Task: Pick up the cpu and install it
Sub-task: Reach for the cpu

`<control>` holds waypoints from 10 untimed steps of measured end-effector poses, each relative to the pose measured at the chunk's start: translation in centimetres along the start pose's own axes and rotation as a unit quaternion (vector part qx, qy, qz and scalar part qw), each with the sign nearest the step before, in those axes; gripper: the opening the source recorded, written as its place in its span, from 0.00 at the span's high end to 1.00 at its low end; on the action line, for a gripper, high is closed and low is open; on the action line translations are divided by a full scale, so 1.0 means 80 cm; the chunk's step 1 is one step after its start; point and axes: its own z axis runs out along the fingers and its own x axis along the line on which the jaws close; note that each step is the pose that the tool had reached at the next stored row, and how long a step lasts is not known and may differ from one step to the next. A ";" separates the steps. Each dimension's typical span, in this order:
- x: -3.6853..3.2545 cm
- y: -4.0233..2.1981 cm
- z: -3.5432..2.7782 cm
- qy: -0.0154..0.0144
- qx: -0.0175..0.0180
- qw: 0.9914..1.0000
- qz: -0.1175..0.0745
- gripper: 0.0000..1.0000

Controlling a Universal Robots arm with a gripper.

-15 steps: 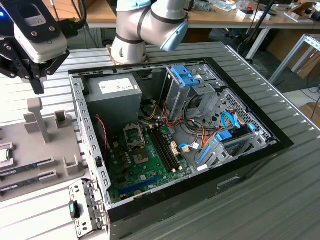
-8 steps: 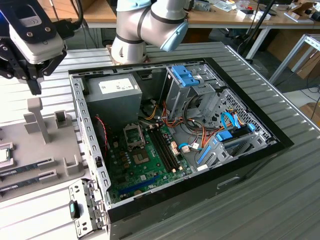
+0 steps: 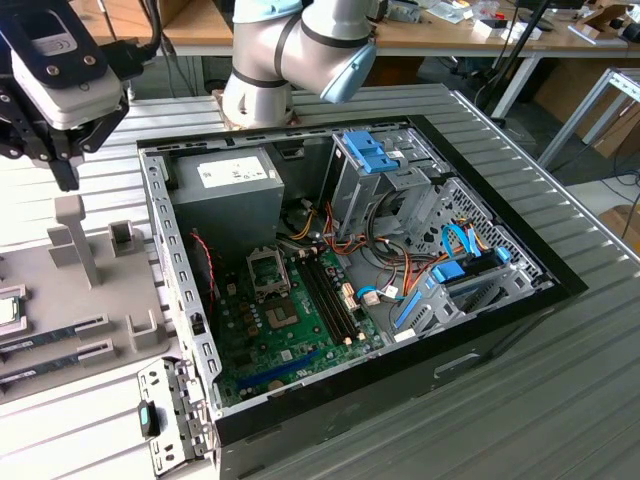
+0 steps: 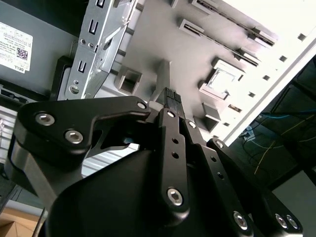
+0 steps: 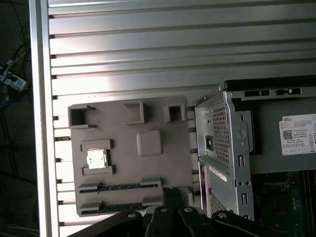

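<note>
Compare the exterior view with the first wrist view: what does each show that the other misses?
Exterior view: the arm's base, the drive bays, the motherboard's socket. First wrist view: cables on the floor beside the table. Both: the cpu lying in the grey tray, the power supply, the gripper above the tray.

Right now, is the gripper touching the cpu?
Apart. In the first wrist view the cpu lies in its tray pocket, and bare grey tray separates it from the gripper.
</note>
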 end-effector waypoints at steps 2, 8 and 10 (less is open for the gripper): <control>0.0008 -0.0001 0.0001 0.000 0.000 1.000 0.000 0.89; 0.0034 -0.0003 0.0005 0.000 0.000 1.000 0.000 0.89; 0.0043 -0.0004 0.0006 0.000 0.000 1.000 0.000 0.89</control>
